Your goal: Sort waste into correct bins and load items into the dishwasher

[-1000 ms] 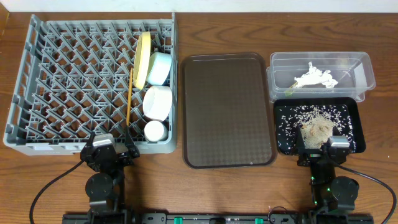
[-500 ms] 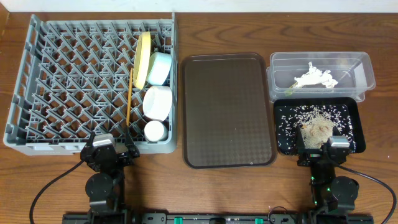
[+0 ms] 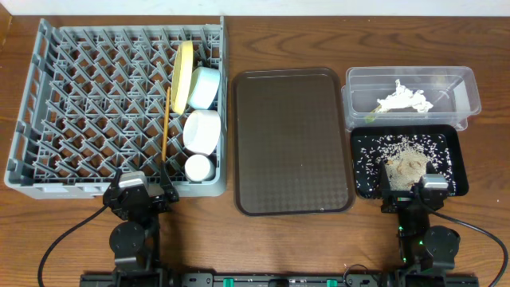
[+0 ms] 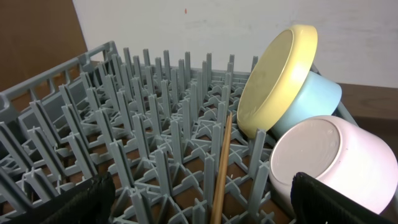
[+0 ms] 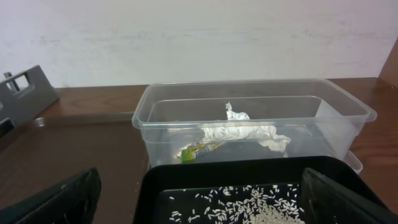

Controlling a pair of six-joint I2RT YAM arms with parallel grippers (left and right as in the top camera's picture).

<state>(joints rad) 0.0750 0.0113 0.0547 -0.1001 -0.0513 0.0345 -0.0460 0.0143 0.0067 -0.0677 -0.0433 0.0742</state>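
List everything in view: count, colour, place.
dish rack: 1, grey, left
plate: 1, yellow, upright in rack
light blue bowl: 1, against plate
white bowl: 1, in rack
cup: 1, white, rack's front
chopsticks: apparently 2, wooden, in rack
serving tray: 1, dark brown, centre
tub: 1, clear, far right
napkin: 1, white, in tub
wrapper: 1, green-yellow, in tub
black tray: 1, near right
rice scraps: many, whitish, in black tray
left gripper: 1, open, before rack
right gripper: 1, open, at black tray

Dark wooden table (image 3: 319,239) bearing grey dish rack (image 3: 48,119), brown serving tray (image 3: 292,143), clear plastic tub (image 3: 470,92), black tray (image 3: 457,159).
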